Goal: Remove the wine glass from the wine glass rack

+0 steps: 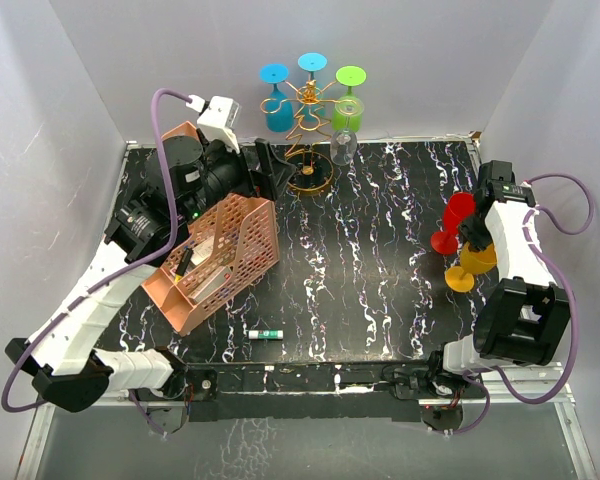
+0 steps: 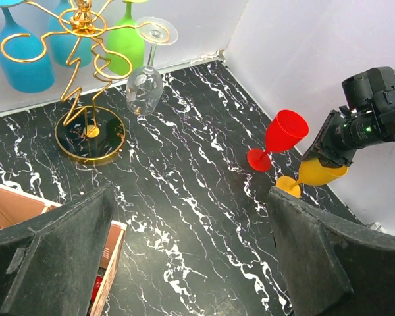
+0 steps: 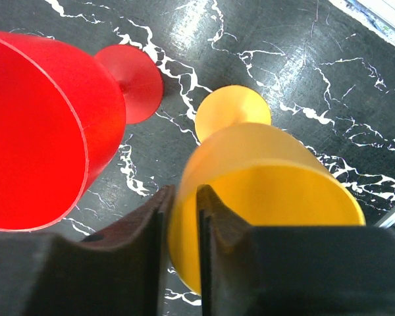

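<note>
Right gripper [image 3: 185,201] fingers straddle yellow glass [image 3: 270,178] rim, nearly together; clamping indeterminate. Glass sits at right beside red glass [image 3: 39,131], well apart from far rack [image 1: 308,130]. Left gripper [image 2: 191,194] fingers spread, empty.

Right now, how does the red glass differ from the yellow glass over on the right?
The red glass stands free, while the right gripper straddles the rim of the yellow glass. The red glass sits farther back on the table than the yellow glass. Both are opaque stemmed glasses standing upright on the table.
</note>
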Controlling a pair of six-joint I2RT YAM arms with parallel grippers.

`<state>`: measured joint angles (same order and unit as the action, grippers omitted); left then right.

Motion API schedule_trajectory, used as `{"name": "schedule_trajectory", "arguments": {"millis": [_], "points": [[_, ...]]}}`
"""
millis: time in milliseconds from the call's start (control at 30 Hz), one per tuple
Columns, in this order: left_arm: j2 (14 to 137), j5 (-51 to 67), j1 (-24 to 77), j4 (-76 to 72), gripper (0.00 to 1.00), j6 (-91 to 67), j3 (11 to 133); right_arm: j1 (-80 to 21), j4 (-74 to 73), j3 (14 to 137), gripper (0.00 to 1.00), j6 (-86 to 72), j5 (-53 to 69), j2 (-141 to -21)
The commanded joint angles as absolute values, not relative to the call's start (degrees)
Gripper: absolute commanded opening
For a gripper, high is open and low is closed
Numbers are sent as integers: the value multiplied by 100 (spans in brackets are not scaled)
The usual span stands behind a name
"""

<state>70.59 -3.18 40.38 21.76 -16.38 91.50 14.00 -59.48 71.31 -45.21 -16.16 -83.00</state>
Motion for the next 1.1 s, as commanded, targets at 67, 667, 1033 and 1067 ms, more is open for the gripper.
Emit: {"name": "schedule_trajectory", "arguments": {"millis": [67,667,1033,1067], "points": [[6712,-350,4069,2219,97,-1724,9225,1441,-5846,7247,31,-4519,-1808,-8002],[6254,-24,4069,2358,97,-2282,9017,1442,-5674,7714,70,-3253,-1210,-6582],[5957,3,4069,2019,97,-2565,8481,1406,-4331,7613,83,-2252,1949,-6497],[5913,-4,4067,1949,97,-2573,8411,1406,-3964,7464,83,-2344,2328,-6445]]}}
